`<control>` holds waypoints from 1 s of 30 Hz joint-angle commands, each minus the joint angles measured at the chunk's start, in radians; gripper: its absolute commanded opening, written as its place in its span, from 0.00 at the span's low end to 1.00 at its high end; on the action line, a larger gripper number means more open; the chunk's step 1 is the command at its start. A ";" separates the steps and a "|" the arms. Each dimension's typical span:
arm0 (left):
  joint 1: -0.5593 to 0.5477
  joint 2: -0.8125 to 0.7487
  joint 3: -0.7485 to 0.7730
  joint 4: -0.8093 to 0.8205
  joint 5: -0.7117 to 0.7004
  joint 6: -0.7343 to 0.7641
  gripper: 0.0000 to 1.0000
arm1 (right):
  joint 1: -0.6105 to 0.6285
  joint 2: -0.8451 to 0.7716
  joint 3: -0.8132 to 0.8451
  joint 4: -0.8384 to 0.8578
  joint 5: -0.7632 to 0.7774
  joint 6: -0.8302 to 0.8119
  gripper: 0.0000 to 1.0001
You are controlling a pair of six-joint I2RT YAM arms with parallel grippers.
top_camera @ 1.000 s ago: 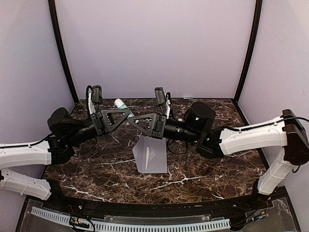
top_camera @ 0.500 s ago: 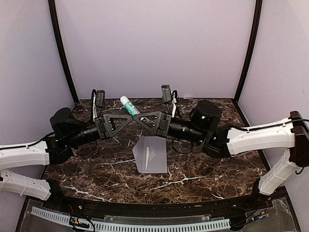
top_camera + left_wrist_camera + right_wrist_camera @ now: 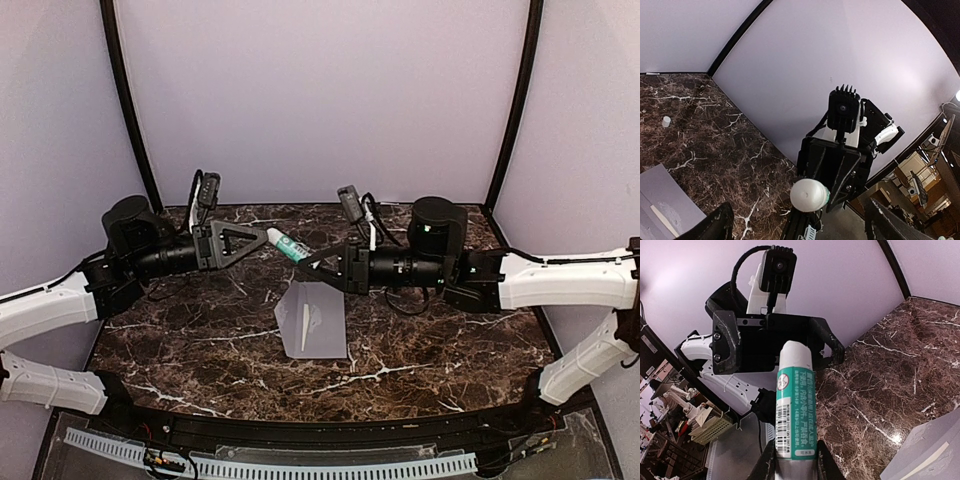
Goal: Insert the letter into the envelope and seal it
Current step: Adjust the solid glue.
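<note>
One envelope (image 3: 313, 320) lies below the wide left claw (image 3: 262, 240) and right claw (image 3: 318, 262) gripping glue stick (image 3: 290, 245).

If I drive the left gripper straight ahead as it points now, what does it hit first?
Most likely the white end of the glue stick, held out by the right gripper facing it; depth is hard to judge.

One envelope (image 3: 313, 322), one glue stick (image 3: 292, 245), one cap (image 3: 666, 121).

Desk (image 3: 200, 350): dark brown marble-pattern top, white veins. Back wall (image 3: 320, 100) and side walls: plain pale lilac panels. Corner posts (image 3: 125, 100): black, curved. Near edge: white perforated strip (image 3: 270, 465). Beyond enclosure: cluttered, lit workroom (image 3: 920, 175).
</note>
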 commanded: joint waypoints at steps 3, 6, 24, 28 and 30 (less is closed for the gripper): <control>0.014 0.019 0.094 -0.166 0.102 0.072 0.89 | 0.002 -0.045 -0.015 -0.011 -0.106 -0.052 0.15; 0.014 0.026 0.096 -0.170 0.130 0.072 0.90 | 0.001 -0.030 -0.007 -0.020 -0.123 -0.050 0.15; 0.014 0.088 0.083 -0.089 0.260 0.025 0.59 | 0.002 0.065 0.082 -0.098 -0.197 -0.090 0.13; 0.014 0.089 0.078 -0.092 0.267 0.025 0.48 | 0.003 0.069 0.094 -0.118 -0.185 -0.096 0.12; 0.014 0.090 0.075 -0.098 0.268 0.026 0.47 | 0.002 0.069 0.094 -0.116 -0.180 -0.097 0.12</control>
